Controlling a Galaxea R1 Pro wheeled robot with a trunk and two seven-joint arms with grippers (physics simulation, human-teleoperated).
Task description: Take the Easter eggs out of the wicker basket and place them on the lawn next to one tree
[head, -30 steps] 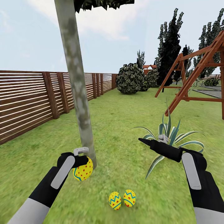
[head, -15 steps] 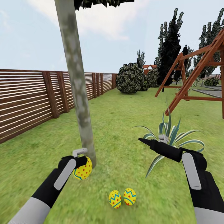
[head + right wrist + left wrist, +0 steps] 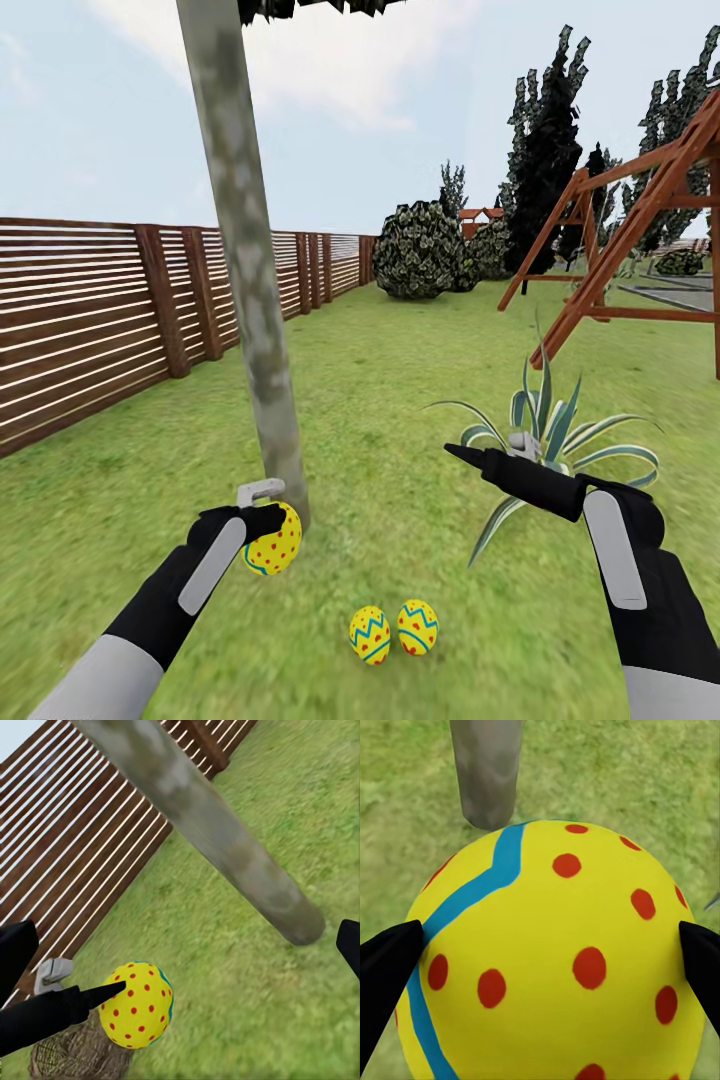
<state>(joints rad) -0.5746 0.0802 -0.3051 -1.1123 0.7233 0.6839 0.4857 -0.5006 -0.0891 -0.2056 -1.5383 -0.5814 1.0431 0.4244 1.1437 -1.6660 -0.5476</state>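
Head view is showing the last step in hand, by my read: two Easter eggs [image 3: 370, 634] [image 3: 417, 627] are already lying on the lawn [image 3: 400, 480] near the tree [image 3: 262, 350], w/ the third egg [image 3: 273, 541] riding in the left gripper [image 3: 268, 515] just beside the trunk base. Left wrist view is giving the grip: dark fingertips [image 3: 386, 967] are pressing both flanks of the egg, so fingers are spread abt egg-wide and clamped on it, egg hanging above grass, not resting. Right gripper [image 3: 470, 457] is pointing left near the striped plant [image 3: 550, 430], holding nothing; can't tell how far its fingers are parted. Right wrist view is catching the wicker basket [image 3: 75, 1054] at the edge, contents hidden. Next move is prob calling for lowering the egg to the grass beside the trunk, then spreading the fingers gently so it isn't rolling off.
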